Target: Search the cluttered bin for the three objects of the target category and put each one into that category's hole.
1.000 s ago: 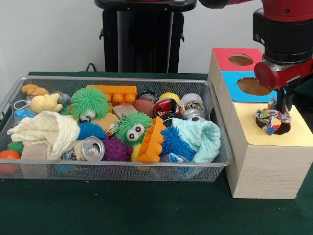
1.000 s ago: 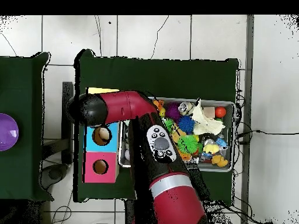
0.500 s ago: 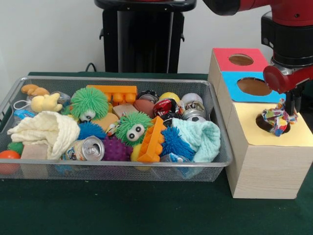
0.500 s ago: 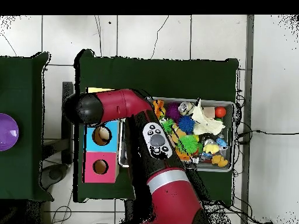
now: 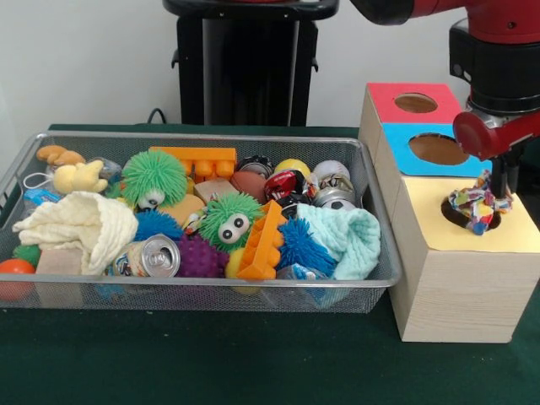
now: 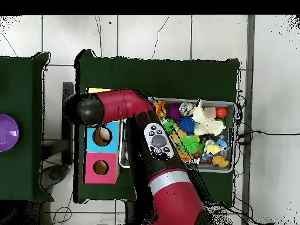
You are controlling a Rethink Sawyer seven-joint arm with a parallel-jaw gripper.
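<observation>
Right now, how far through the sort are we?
In hand: the claw is over the yellow section's hole with a multicoloured cloth bundle sitting at the hole's mouth, not yet dropped through. The claw is gripping it. Done: nothing visible confirms earlier drops; the holes' insides are hidden. Left: two cloths, cream and mint, lie in the wire bin, likely the same category.

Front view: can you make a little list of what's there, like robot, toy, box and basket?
robot: red arm, its end effector over the yellow section
toy: colourful rag toy held at the rim of the yellow hole, not yet dropped in
grip: shut on the rag toy
box: wooden box with pink, blue and yellow tops, one hole in each
basket: wire bin full of toys
in basket: fuzzy green balls, orange bricks, a soda can, cloths
</observation>
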